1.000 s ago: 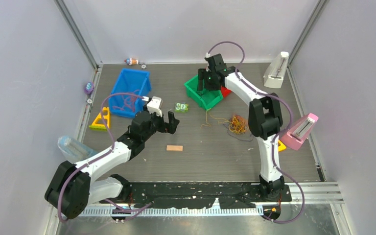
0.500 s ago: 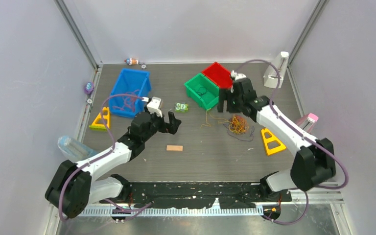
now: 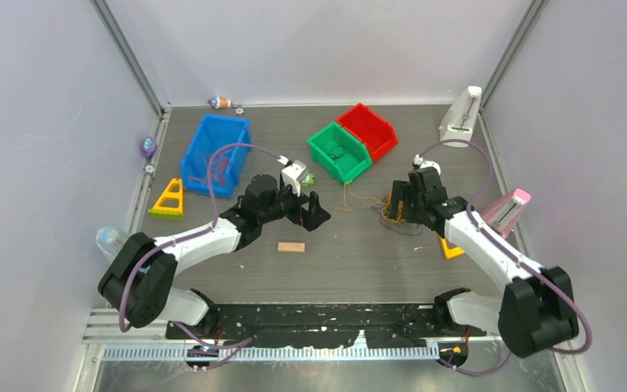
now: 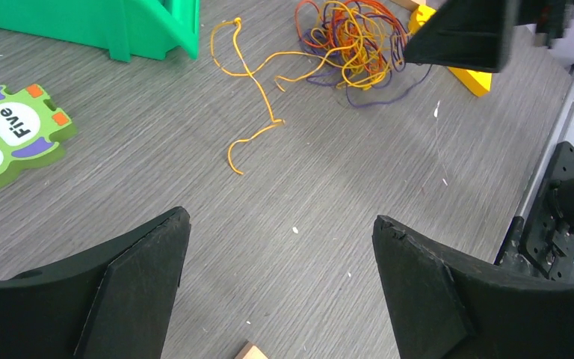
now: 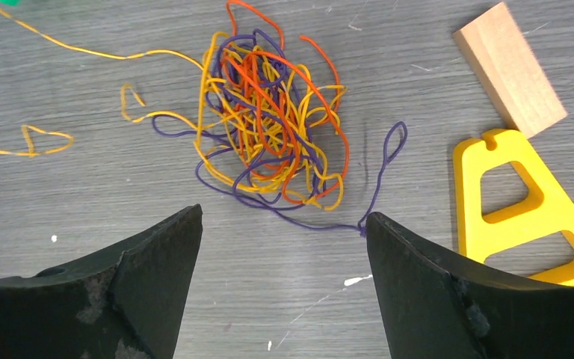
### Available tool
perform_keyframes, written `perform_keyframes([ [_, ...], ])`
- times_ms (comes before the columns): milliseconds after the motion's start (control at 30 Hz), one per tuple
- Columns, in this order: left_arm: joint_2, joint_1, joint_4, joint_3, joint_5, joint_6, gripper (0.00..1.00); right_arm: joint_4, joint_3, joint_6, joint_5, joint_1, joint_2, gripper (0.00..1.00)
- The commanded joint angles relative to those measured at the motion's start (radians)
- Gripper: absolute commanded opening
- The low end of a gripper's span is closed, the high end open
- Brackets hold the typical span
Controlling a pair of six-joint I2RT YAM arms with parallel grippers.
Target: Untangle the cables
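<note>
Most cables are in one messy orange, yellow, red and purple clump on the table, right of the middle and a bit nearer than the green bin. One loose orange strand trails off left from the clump toward that bin. The right gripper is over the near edge of the clump, fingers spread wide, gripping nothing. The left gripper is further left, also wide open and empty, aimed at the loose strand. A yellow triangle lies just right of the clump, with a wooden block beside its tip.
</note>
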Motion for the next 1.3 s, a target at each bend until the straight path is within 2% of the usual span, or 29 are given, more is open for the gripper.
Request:
perform_keyframes([
  [0,-0.013,-0.001,-0.010,0.029,0.036,0.025,0.92,0.073,0.052,0.003,-0.015,-0.006,0.122,0.85],
  [67,-0.036,0.000,-0.004,0.013,0.013,0.021,0.92,0.089,0.068,0.005,-0.040,-0.005,0.183,0.81],
  [133,-0.071,0.010,0.029,-0.016,-0.001,0.002,0.91,0.114,0.070,0.006,-0.110,-0.001,0.226,0.74],
  [233,-0.160,0.049,0.140,-0.113,-0.030,-0.041,0.91,0.167,0.050,0.002,-0.232,0.027,0.245,0.53],
  [300,-0.200,0.070,0.179,-0.162,-0.084,-0.054,0.91,0.192,0.044,-0.004,-0.285,0.078,0.238,0.46],
  [400,-0.228,0.077,0.171,-0.181,-0.133,-0.048,0.91,0.208,0.049,-0.030,-0.315,0.198,0.204,0.41],
  [500,-0.233,0.077,0.170,-0.184,-0.147,-0.048,0.90,0.179,0.049,-0.036,-0.300,0.249,0.148,0.39],
  [567,-0.238,0.076,0.168,-0.186,-0.155,-0.046,0.90,0.146,0.040,-0.028,-0.251,0.253,0.102,0.40],
  [600,-0.241,0.076,0.164,-0.187,-0.161,-0.045,0.90,0.131,0.036,-0.025,-0.206,0.252,0.088,0.44],
  [633,-0.245,0.076,0.160,-0.188,-0.168,-0.042,0.90,0.102,0.030,-0.019,-0.174,0.252,0.059,0.50],
  [667,-0.249,0.076,0.156,-0.189,-0.174,-0.040,0.90,0.092,0.025,-0.017,-0.123,0.252,0.045,0.62],
  [733,-0.257,0.076,0.149,-0.190,-0.183,-0.037,0.90,0.074,0.003,-0.012,-0.075,0.250,-0.017,0.76],
  [800,-0.262,0.075,0.133,-0.186,-0.187,-0.032,0.90,0.071,-0.024,-0.004,-0.034,0.246,-0.060,0.86],
  [867,-0.264,0.076,0.126,-0.184,-0.187,-0.032,0.90,0.076,-0.045,-0.002,-0.001,0.242,-0.095,0.90],
  [1033,-0.248,0.075,0.127,-0.176,-0.164,-0.032,0.90,0.145,-0.079,-0.019,-0.022,0.233,-0.109,0.90],
  [1267,-0.164,0.070,0.104,-0.119,-0.086,-0.038,0.90,0.242,-0.036,-0.033,-0.143,0.232,0.059,0.86],
])
